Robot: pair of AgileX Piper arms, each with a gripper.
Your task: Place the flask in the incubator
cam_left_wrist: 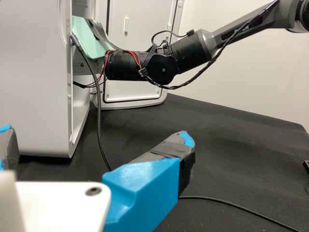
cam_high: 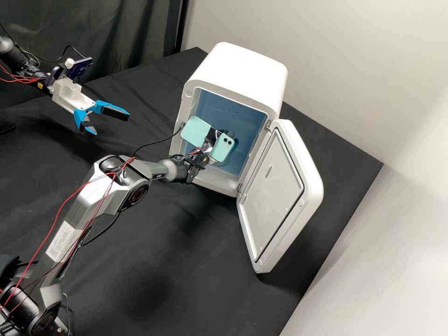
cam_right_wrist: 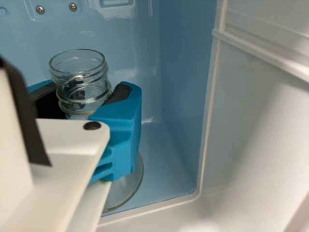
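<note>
Right arm (cam_high: 107, 186): extends from lower left of frame to the open incubator (cam_high: 242, 70) at centre, wrist inside the opening. Right hand (cam_right_wrist: 82, 104): fingers clamped on the neck of the clear glass flask (cam_right_wrist: 79, 79), which is upright in the blue interior. Incubator door (cam_high: 280, 196): swung wide. Left hand (cam_high: 107, 121): upper left, above the counter (cam_high: 186, 261), fingers spread, empty.

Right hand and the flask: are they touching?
Touching. In the right wrist view, the right hand is closed on the flask, gripping its neck from both sides.
</note>
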